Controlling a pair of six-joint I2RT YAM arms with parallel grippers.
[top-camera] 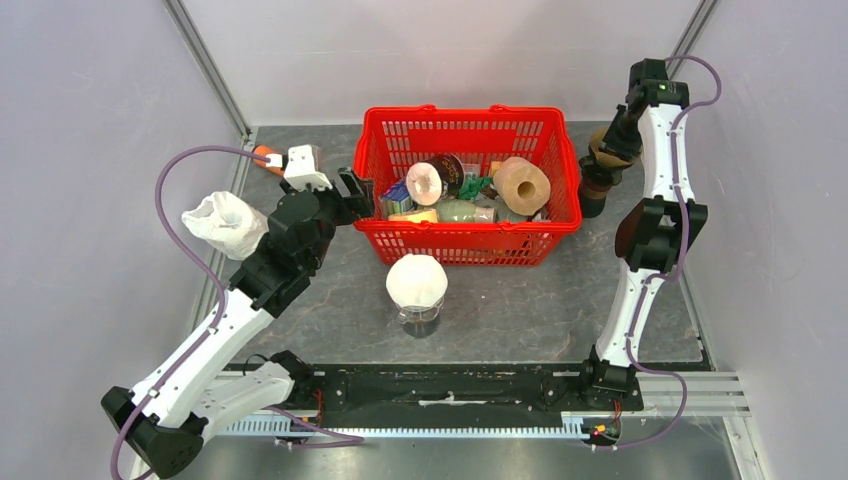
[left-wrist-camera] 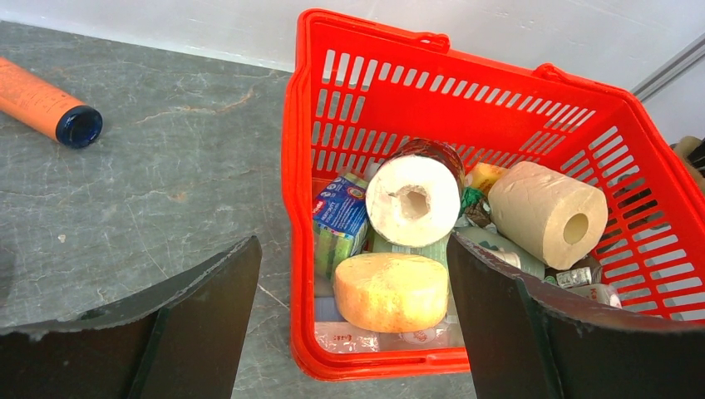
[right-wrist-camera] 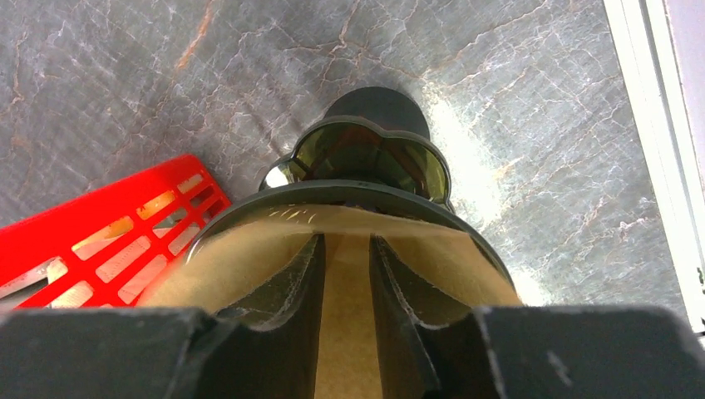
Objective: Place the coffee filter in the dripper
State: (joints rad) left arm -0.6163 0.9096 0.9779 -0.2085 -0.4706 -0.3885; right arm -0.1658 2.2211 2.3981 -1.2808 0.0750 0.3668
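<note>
The brown paper coffee filter [right-wrist-camera: 241, 258] lies opened out inside the dark dripper [right-wrist-camera: 332, 187], which stands on a dark glass base [right-wrist-camera: 366, 154] on the table, right of the red basket. In the top view the dripper [top-camera: 598, 175] is at the far right. My right gripper [right-wrist-camera: 345, 249] reaches down into the filter's cone, its fingers [right-wrist-camera: 291, 283] a narrow gap apart with brown paper showing between them. My left gripper [left-wrist-camera: 351, 241] is open and empty, hovering over the basket's near-left corner [left-wrist-camera: 293, 249].
The red basket [top-camera: 465, 245] holds paper rolls, a yellow sponge [left-wrist-camera: 391, 291] and packets. A white domed thing on a glass jar [top-camera: 417, 285] stands in front of it. A white bag [top-camera: 225, 222] and an orange tube [top-camera: 265, 157] lie at the left.
</note>
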